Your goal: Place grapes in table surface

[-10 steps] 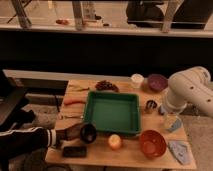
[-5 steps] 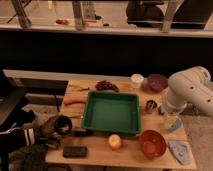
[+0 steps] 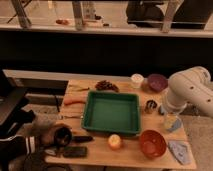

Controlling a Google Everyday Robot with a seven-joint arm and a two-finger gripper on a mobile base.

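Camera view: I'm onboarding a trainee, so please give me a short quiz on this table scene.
1. True or false: the grapes lie inside the green tray.
2. Which of these stands nearest the purple bowl? A) white cup B) carrot C) orange-yellow fruit
3. Where is the robot's tool?

Key:
1. False; they lie on the table surface, behind the tray.
2. A.
3. Under the arm, well above the table's right edge in the view, beside the tray.

No readable text, label or number anywhere; claw (image 3: 170, 116) well above the right edge of the table surface (image 3: 131, 156).
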